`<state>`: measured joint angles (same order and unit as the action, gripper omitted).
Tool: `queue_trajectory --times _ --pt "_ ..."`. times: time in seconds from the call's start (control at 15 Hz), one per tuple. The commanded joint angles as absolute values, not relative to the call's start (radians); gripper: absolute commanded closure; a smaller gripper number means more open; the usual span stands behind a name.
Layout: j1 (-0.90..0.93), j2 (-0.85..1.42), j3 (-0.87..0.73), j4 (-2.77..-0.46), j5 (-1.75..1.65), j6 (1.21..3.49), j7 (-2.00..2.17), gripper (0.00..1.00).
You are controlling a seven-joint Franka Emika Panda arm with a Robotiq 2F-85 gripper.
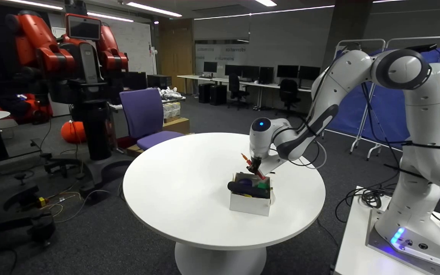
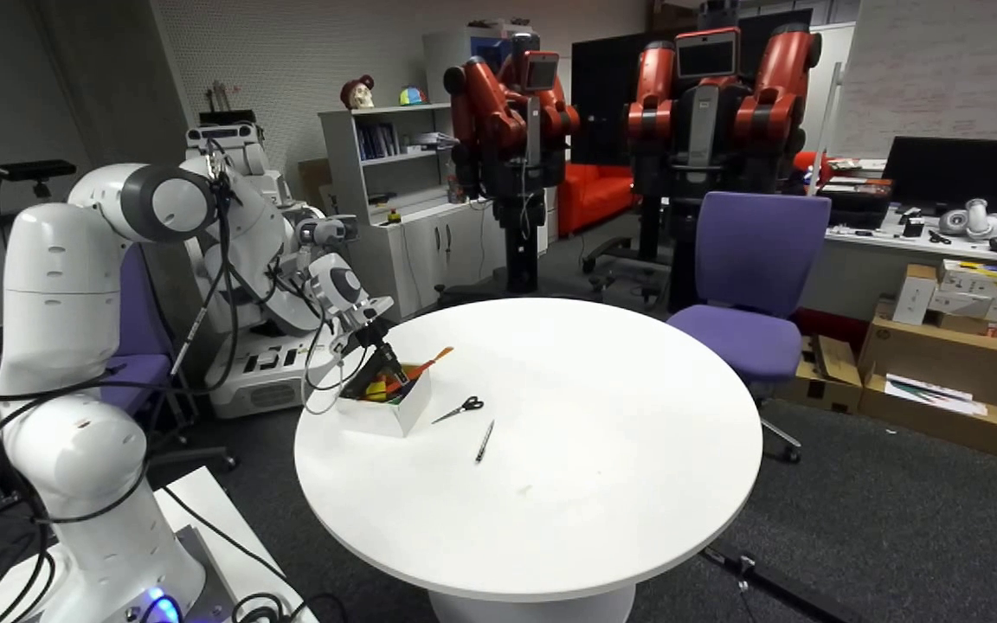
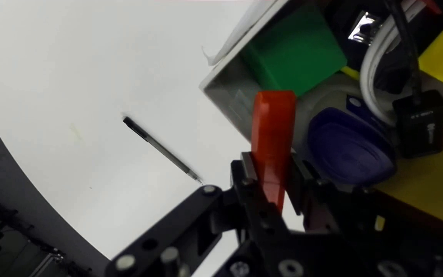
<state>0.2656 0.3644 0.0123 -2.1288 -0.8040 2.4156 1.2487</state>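
1. Your gripper (image 3: 271,177) pinches a red tool (image 3: 275,127), held tilted above an open white box (image 1: 248,205) on a round table (image 2: 602,459); its fingers are closed to the handle's width, one on each side.
2. The tool's orange end points up and outward in both exterior views; its red end slopes down toward the box's opening. Whether it touches the contents, you cannot tell.
3. Beneath, in the wrist view, sit a green block (image 3: 298,54), a dark blue thing (image 3: 350,148) and a black plug (image 3: 417,127). Travel slowly here: a bump against any of them could pivot the handle between the pads.
4. The red end shows over a corner of the box, so check it against the rim before any sideways move.
5. A black tube (image 1: 248,190) lies across the box top in an exterior view; leave your fingers room beside it.
6. Pen (image 3: 162,149) and scissors (image 2: 463,407) rest outside the box, on the table; pass over them only with the tool well clear.
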Motion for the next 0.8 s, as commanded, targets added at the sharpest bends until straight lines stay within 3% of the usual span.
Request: queue_trajectory --times 0.0,0.73 --pt "0.288 0.402 0.021 -2.080 -0.865 2.412 1.231 0.94" --pt "0.334 0.405 0.095 -2.112 -0.830 2.395 1.211 0.94"
